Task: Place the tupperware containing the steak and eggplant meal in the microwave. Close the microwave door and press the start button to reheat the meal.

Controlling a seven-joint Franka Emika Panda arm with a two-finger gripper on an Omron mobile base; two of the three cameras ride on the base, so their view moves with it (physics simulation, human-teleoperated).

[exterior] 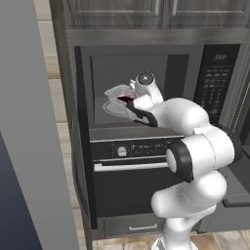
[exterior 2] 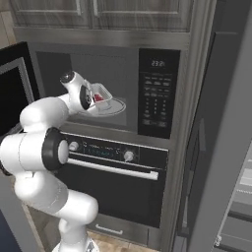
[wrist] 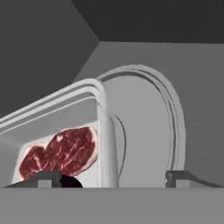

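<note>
The microwave [exterior: 215,83] stands with its door [exterior 2: 12,93] swung out to the left. My gripper [exterior: 128,100] reaches into the grey cavity, over the round turntable [wrist: 144,127]. The tupperware [wrist: 87,89] is low on the turntable's left part; whether it touches the plate I cannot tell. Red steak [wrist: 61,151] and a dark lump lie in it. In the hand view the fingertips [wrist: 43,179] stand wide apart: one inside the tub, one outside, its side wall between them. The gripper [wrist: 113,178] is open. From the right, the tupperware [exterior 2: 101,93] sits beyond my gripper [exterior 2: 93,101].
The keypad strip with clock [exterior 2: 157,93] is right of the cavity. Below is the knobbed oven [exterior 2: 113,167] with its horizontal silver bar. A tall grey panel [exterior: 29,146] fills the left side, and a dark cabinet side [exterior 2: 221,147] rises at right.
</note>
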